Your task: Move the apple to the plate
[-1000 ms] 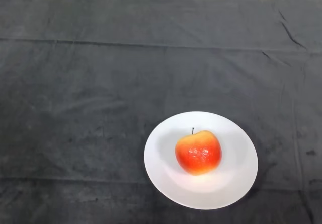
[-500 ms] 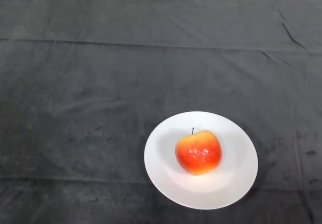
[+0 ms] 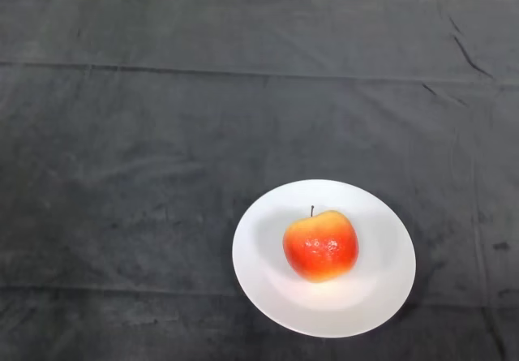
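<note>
Apple on the plate, near right of the table

The dark cloth (image 3: 146, 134) covers the table from left to right; toward the near right sits the white plate (image 3: 381, 296), and the red-yellow apple (image 3: 320, 246) lies on its side at its middle, stem toward the far edge.

Even bright light; glare on apple (image 3: 320, 246)

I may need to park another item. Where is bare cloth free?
The cloth is bare left of the plate and behind it up to the far edge. A narrower strip lies right of the plate. The apple fills the plate's middle.
</note>
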